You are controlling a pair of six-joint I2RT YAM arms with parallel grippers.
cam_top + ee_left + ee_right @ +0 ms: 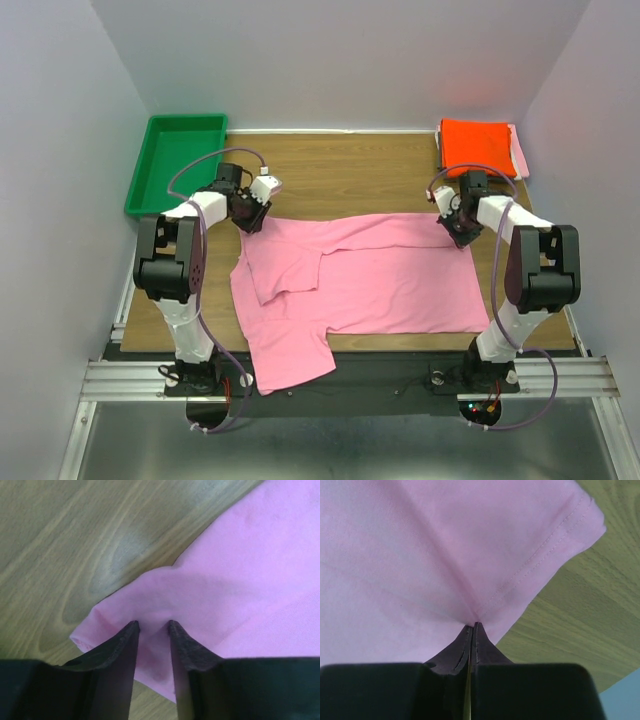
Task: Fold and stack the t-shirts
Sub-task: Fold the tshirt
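Note:
A large bubblegum pink t-shirt [360, 275] lies spread across the wooden table, one sleeve hanging over the near edge. My left gripper [250, 213] is at its far left corner. In the left wrist view the fingers [125, 650] stand a little apart with the pink cloth [240, 580] showing in the gap between them [152, 626]. My right gripper [460, 228] is at the far right corner, shut on the hemmed pink edge [540, 555], with the cloth puckering into its tips [473, 625]. A folded orange-red t-shirt [478, 146] lies at the far right on a paler pink one [520, 150].
A green plastic tray [178, 160] stands at the far left corner. White walls close in the table on three sides. Bare wood [340, 175] shows behind the pink shirt.

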